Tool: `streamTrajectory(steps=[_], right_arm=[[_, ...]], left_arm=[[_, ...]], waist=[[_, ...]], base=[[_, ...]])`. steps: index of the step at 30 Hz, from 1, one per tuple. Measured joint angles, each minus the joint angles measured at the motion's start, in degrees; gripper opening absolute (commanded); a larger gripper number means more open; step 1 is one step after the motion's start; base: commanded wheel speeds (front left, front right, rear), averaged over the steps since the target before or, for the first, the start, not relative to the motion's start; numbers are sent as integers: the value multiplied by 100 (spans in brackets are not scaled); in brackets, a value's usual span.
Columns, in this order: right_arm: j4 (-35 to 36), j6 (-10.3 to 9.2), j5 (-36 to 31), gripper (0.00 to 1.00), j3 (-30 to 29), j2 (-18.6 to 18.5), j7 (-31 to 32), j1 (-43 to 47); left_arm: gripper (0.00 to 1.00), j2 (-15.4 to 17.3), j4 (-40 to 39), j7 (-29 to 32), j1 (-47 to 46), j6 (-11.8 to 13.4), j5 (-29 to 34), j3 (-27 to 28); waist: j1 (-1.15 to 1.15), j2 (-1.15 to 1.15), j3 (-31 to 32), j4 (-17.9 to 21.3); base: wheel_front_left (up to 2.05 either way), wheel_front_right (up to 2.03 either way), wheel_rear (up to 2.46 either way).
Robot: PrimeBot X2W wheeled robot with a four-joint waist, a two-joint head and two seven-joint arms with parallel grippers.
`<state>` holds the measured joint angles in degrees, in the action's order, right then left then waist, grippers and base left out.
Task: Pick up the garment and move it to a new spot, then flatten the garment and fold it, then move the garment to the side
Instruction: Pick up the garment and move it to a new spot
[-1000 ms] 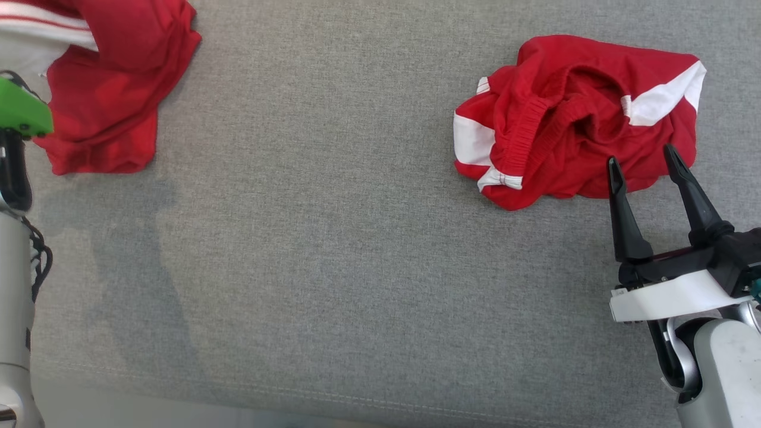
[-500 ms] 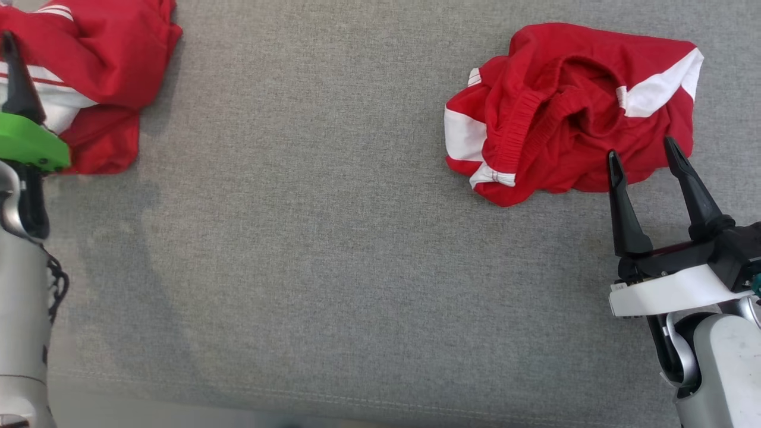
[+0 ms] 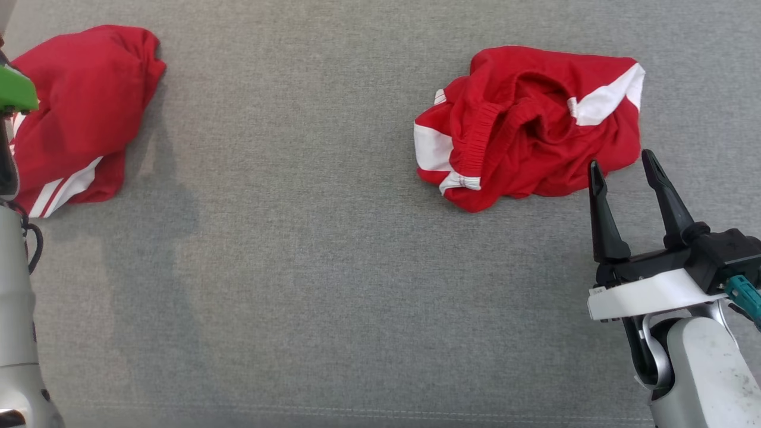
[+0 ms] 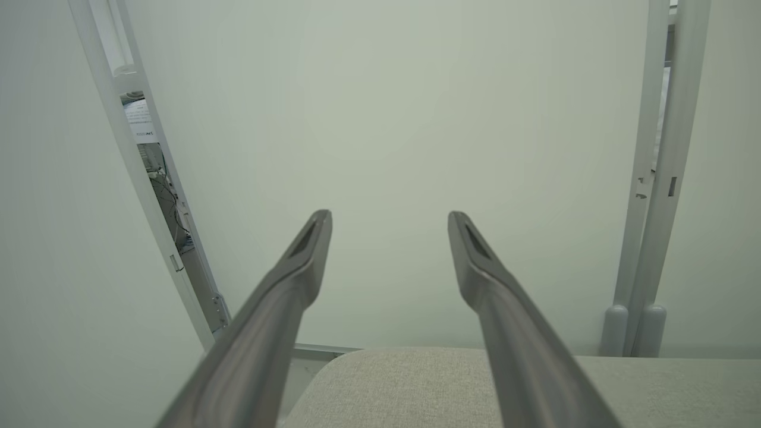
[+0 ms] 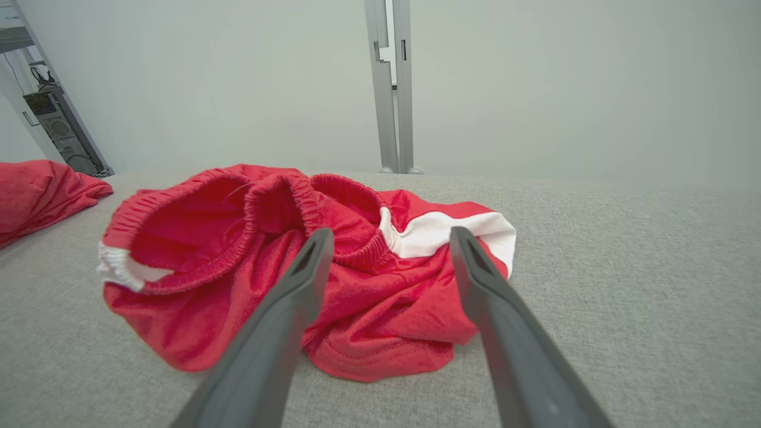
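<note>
A crumpled red garment point(image 3: 529, 125) with white panels and an elastic waistband lies at the right on the grey fabric surface point(image 3: 309, 238). My right gripper point(image 3: 621, 159) stands open just in front of the garment's point(image 5: 267, 267) near edge, its fingers apart from the cloth. A second red garment point(image 3: 77, 101) with white stripes lies bunched at the far left, beside the green part of my left arm point(image 3: 15, 89). It also shows as a red heap point(image 5: 41, 190) at the left edge of the right wrist view. My left gripper point(image 4: 389, 215) is open and empty, pointing at a pale wall.
Pale wall panels with grey posts point(image 5: 392, 89) stand behind the surface's far edge. A gap between panels shows equipment and cables point(image 4: 160, 190). A stitched seam point(image 3: 357, 410) runs along the surface's near edge. Bare grey fabric stretches between the two garments.
My left gripper has opened and let go of the left garment, which now lies in a heap. The head camera has shifted. My right gripper stays open by the right garment.
</note>
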<state>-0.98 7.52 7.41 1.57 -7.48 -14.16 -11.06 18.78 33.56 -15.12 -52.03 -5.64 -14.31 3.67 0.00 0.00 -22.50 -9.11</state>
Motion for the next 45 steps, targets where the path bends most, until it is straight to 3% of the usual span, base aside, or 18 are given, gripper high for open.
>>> streamTrajectory(steps=[14,23,45], right_arm=[[-402,0,109,100,90,301,-83,-5],[-459,0,142,100,77,354,-86,113],[-588,0,147,100,-90,436,-89,455]], left_arm=[[100,-561,-692,0,1039,-142,183,-256],[100,-706,-1046,0,1976,-153,193,-325],[100,-1179,-1680,-1,3821,-172,138,-304]], waist=[[0,0,575,731],[0,0,983,1025],[0,0,1606,843]], base=[[0,0,0],[0,0,0],[0,0,0]])
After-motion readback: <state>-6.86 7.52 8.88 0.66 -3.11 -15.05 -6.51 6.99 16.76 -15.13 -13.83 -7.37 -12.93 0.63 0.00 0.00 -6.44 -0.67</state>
